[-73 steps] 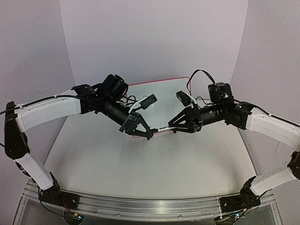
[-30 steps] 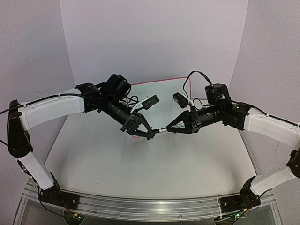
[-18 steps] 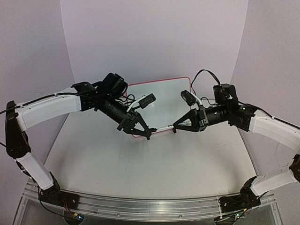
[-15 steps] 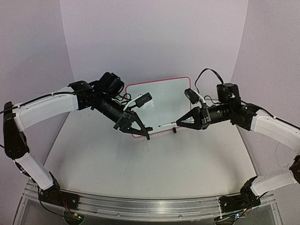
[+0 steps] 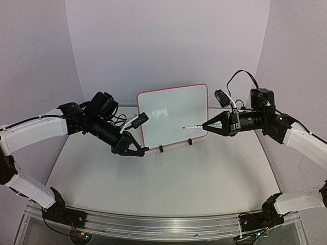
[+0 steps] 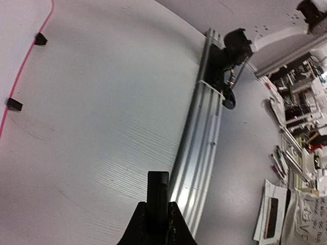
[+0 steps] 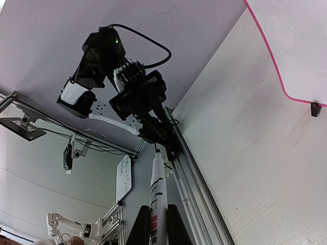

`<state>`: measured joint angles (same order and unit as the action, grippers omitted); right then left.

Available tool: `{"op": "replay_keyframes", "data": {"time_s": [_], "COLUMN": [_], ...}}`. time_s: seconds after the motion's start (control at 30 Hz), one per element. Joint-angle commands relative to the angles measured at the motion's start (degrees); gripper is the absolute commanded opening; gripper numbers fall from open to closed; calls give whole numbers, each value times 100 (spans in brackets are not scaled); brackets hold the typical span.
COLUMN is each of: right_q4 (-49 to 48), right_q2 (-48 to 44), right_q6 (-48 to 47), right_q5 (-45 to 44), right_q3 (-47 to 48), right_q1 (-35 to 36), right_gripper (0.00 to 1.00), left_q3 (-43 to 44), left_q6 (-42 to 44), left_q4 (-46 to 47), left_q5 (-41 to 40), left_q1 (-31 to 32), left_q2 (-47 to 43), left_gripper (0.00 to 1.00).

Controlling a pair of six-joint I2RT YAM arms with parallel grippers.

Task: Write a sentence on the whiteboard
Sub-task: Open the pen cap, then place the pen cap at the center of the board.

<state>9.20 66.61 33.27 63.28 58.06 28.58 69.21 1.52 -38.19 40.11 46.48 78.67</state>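
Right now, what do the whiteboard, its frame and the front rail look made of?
The whiteboard has a smooth, glossy white face with a faint glare patch, so it is likely a coated dry-erase panel. The frame is a thin red-pink edging with rounded corners, probably plastic. The front rail is silvery, grooved metal with a dull sheen and looks like aluminium extrusion.

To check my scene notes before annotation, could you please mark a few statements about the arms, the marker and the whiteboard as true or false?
1. The right gripper is shut on the marker. True.
2. The whiteboard lies flat on its back. False: it stands upright on its black feet.
3. The left gripper is wide open. False: it is shut on a small black piece.
4. The marker's tip points toward the whiteboard. True.
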Motion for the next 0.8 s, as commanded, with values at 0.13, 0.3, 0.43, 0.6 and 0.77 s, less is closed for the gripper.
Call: {"op": "replay_keyframes", "data": {"time_s": [0.13,0.3,0.43,0.6,0.77], "right_q4": [222,243,240,205,197], "right_q2": [-932,-1183,-1270,-1352,-1447], "right_q6": [-224,-208,-208,-242,-217], "right_q5": [-2327,-2644,-2754,-2734,-2803], "right_q3": [-453,-710,-837,-923,-1106], "right_q1": [-19,-14,-19,-17,-14], "right_gripper": [0,0,0,0,0], "left_q3": [-995,-1307,-1340,-1283,-1316], "left_q6": [-1013,-1334,-1489,-1503,-1587], "left_q4": [1849,2675,2966,3056,3034], "left_q5": [-2316,-2373,-2436,-2908,-3115], "left_q1": [338,386,420,571,582], "left_q2": [464,808,1284,1714,2000], "left_gripper": [0,2,3,3,5]}}
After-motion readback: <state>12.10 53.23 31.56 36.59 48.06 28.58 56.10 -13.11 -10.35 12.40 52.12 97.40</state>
